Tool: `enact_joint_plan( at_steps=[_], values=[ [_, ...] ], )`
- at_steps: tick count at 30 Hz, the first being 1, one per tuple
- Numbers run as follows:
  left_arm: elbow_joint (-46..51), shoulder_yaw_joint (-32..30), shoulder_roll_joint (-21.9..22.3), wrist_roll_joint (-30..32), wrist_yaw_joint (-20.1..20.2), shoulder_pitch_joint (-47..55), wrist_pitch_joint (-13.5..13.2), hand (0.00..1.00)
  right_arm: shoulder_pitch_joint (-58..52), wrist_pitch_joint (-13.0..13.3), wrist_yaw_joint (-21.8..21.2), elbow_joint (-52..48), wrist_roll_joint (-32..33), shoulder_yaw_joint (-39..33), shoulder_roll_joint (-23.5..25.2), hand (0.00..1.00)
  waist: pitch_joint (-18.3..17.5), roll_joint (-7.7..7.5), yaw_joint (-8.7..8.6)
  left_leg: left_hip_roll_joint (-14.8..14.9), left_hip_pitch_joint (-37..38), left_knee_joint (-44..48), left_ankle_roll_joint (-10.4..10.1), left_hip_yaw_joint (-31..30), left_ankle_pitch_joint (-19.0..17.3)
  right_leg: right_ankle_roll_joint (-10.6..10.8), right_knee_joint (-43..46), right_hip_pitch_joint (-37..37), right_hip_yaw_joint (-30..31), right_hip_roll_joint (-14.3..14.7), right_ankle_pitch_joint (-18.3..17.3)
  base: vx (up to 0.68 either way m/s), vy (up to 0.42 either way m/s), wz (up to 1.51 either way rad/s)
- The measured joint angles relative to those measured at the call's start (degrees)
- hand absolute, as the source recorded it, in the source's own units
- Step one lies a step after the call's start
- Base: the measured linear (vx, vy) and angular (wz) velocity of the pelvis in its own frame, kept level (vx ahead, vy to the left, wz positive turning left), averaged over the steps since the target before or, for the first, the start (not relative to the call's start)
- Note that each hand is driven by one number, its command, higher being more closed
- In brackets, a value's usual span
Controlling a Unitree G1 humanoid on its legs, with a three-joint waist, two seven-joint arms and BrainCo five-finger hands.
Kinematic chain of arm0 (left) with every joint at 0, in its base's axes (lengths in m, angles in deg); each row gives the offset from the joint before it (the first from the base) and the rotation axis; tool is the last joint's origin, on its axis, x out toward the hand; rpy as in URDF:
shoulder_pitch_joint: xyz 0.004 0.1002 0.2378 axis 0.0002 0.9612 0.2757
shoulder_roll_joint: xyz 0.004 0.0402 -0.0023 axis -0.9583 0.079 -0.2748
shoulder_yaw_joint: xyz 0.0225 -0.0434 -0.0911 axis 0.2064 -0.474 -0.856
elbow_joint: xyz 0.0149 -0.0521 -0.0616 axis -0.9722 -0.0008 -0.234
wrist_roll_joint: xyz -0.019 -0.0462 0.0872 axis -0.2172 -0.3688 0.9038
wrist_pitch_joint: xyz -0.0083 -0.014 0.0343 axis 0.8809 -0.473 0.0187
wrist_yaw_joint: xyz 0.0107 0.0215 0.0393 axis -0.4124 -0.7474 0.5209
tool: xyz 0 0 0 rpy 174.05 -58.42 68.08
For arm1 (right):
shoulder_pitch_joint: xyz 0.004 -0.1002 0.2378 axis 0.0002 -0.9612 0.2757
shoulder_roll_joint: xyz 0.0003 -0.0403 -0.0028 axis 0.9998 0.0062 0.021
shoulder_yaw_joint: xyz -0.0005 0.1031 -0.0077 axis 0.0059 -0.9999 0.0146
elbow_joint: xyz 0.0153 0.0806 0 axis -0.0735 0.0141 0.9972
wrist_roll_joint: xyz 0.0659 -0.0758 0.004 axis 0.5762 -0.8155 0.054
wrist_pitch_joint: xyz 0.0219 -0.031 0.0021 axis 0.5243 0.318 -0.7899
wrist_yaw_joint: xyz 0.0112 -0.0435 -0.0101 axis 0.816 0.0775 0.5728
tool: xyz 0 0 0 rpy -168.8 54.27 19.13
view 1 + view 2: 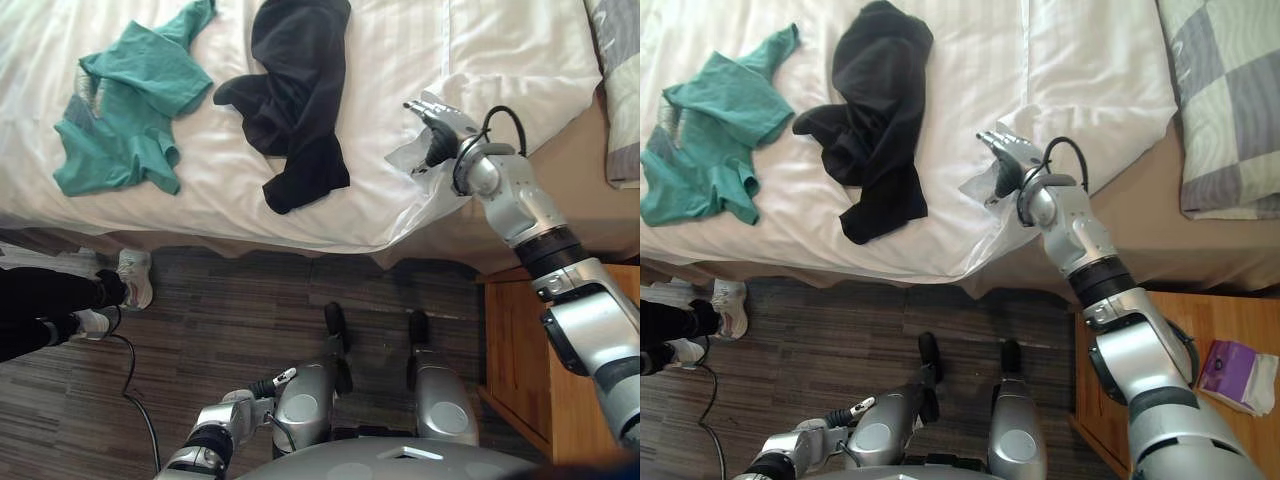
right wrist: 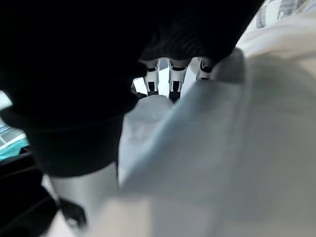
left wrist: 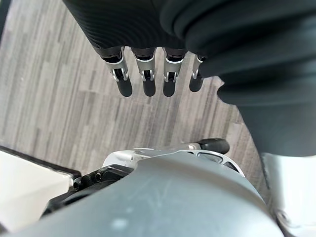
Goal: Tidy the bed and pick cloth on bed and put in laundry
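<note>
Bed-tidying is the step in hand: the right robot hand (image 1: 437, 128) is open at the white duvet's corner. The left robot hand (image 3: 143, 74) hangs relaxed and empty. The green T-shirt (image 1: 125, 110) and black garment (image 1: 295, 90) lie on the bed (image 1: 575, 185), untouched. Next: draw that corner flat.

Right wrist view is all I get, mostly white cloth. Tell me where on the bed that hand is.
Observer: The right hand is at a turned-up corner of the white cover, at the bed's edge nearest the robot.
Operator: Name the nearest garment.
Observer: A black garment lies on the cover to the hand's left, apart from it.
Operator: Report the left hand.
Observer: The left hand hangs low over the floor, fingers straight, holding nothing.
</note>
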Motion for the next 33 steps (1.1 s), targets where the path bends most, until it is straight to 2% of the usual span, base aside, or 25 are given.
enact_joint_plan(
  at_steps=[3, 8, 13, 14, 21, 24, 30, 33],
  values=[
    [0.20, 1.71, -0.10, -0.01, 0.09, -1.29, 0.81, 0.00, 2.39, -0.18, 2.02, -0.15, 3.03, -0.15, -3.11, 0.00, 0.96, 0.87, -0.06, -0.05, -0.51, 0.01, 0.56, 1.16, 0.38, 0.09, -0.04, -1.13, 0.69, 0.05, 0.26, 0.08, -0.027, -0.17],
    [1.34, 2.40, -0.12, -0.18, 1.77, -2.73, 1.90, 0.00, 4.50, -0.01, 2.47, -1.20, 3.43, -1.76, -3.84, 0.00, 1.97, 1.91, -0.40, 0.13, -1.31, 0.02, 0.56, 1.31, 0.31, 0.06, 0.16, -2.40, 1.40, 0.27, 0.28, 0.07, -0.036, -0.09],
    [1.38, 3.54, 0.09, -0.05, 3.73, -3.35, 1.51, 0.00, 5.87, 0.35, 3.38, -1.97, 3.50, -2.00, -7.57, 0.00, 2.63, 2.99, -0.47, -0.15, -2.83, 0.03, 0.69, 1.37, 0.40, 0.05, 0.38, -4.21, 1.51, 0.25, 0.36, 0.08, -0.028, 0.00],
    [1.35, 3.76, 0.09, 0.02, 3.78, -3.35, 1.21, 0.00, 6.20, 0.40, 3.47, -1.98, 3.63, -2.46, -7.84, 1.00, 2.77, 3.29, -0.51, -0.21, -2.83, 0.03, 0.72, 1.39, 0.37, 0.05, 0.38, -4.25, 1.56, 0.20, 0.36, 0.06, -0.012, -0.02],
    [1.30, 4.05, 0.12, 0.65, 3.65, -3.48, 0.55, 0.00, 5.38, 0.11, 1.79, -2.24, 7.92, -4.25, -7.84, 1.00, 3.02, 3.81, -0.70, -0.29, -4.69, 0.06, 0.80, 1.79, 0.40, 0.09, 0.69, -6.51, 2.07, 0.22, 0.56, 0.07, -0.025, -0.04],
    [1.20, 4.36, 0.13, 0.93, 3.78, -3.48, -0.88, 0.00, 3.25, -0.52, 0.62, -2.39, 9.28, -5.19, -7.78, 1.00, 3.33, 4.51, -0.68, -0.43, -4.56, 0.06, 0.79, 2.15, 0.39, 0.10, 0.71, -6.52, 2.37, 0.10, 0.56, 0.08, -0.016, -0.04],
    [0.91, 4.25, 0.19, 2.34, 4.48, -3.37, -5.12, 0.00, -2.83, -1.12, 4.33, -2.32, 19.36, -11.20, -6.69, 1.00, 3.34, 4.60, -0.82, -0.57, -2.24, 0.05, 0.87, 2.83, -0.16, 0.38, 0.72, -4.60, 3.18, 0.07, 0.35, 0.07, -0.024, -0.06],
    [0.94, 3.63, 0.19, 4.55, 4.49, -2.91, -7.07, 0.00, -8.65, 0.08, 6.52, -2.84, 24.36, -16.63, -3.96, 1.00, 3.33, 4.30, -1.93, -0.77, -0.10, 0.03, 0.92, 3.11, -0.72, 0.66, -0.01, -2.22, 3.64, -0.08, 0.15, 0.05, -0.021, -0.08]
  ],
)
